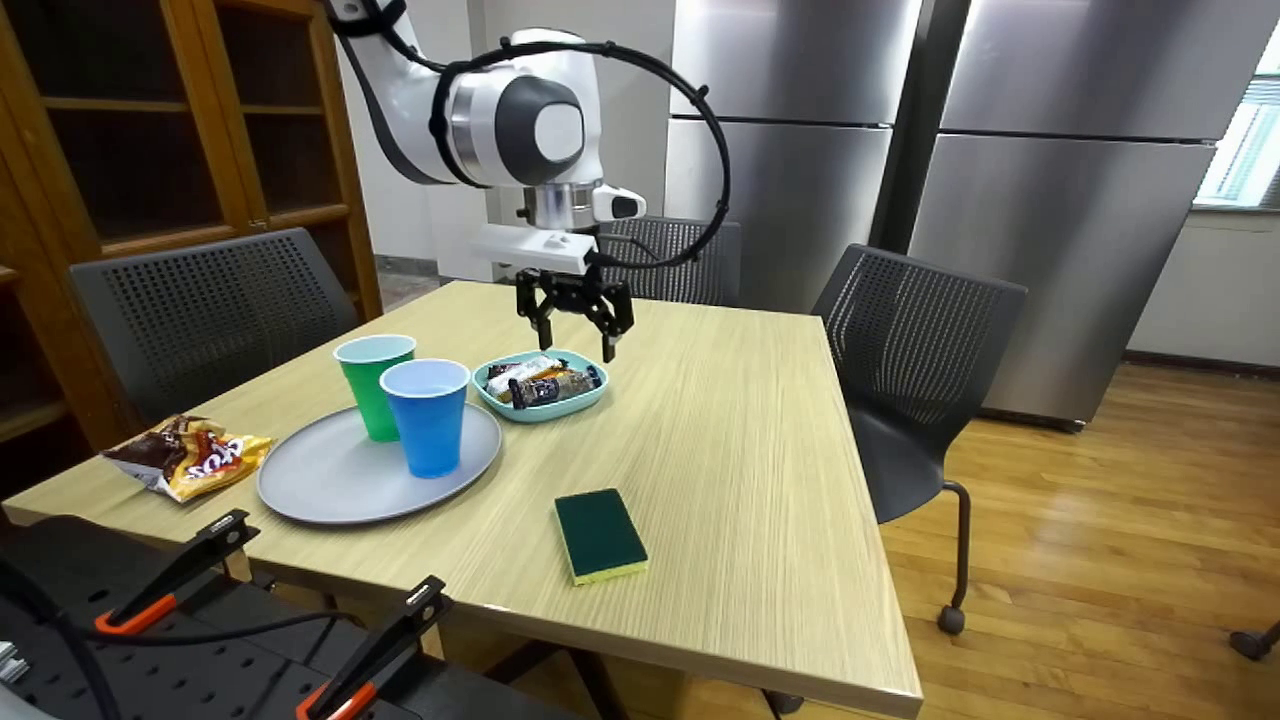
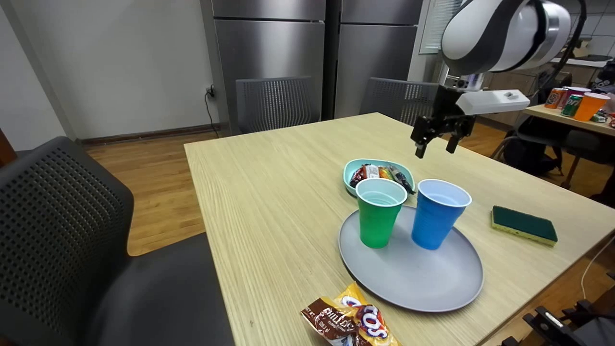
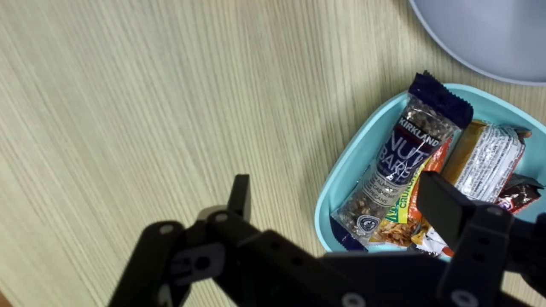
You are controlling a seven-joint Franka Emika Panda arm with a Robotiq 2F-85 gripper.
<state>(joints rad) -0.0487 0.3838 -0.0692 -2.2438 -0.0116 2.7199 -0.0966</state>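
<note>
The gripper (image 2: 435,151) hung above the table (image 1: 740,430) near the turquoise bowl (image 3: 343,183), its jaws wide apart with nothing between them. In that bowl, on other wrapped snacks (image 3: 488,162), the nut bar (image 3: 396,157) lay slantwise, one dark end over the rim. It was likely light and stiff (perhaps slippery in that glossy wrapping, crumbly within), so its middle, pinched across the narrow width, seemed the surest hold

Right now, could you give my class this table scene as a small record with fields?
Gripper: open, holding nothing, above the table near the teal bowl
In bowl: wrapped snacks, a nut bar on top
On gray plate: green cup, blue cup, both upright
Beside plate: crumpled snack bag
Sponge: lying flat, dark green side up
</note>
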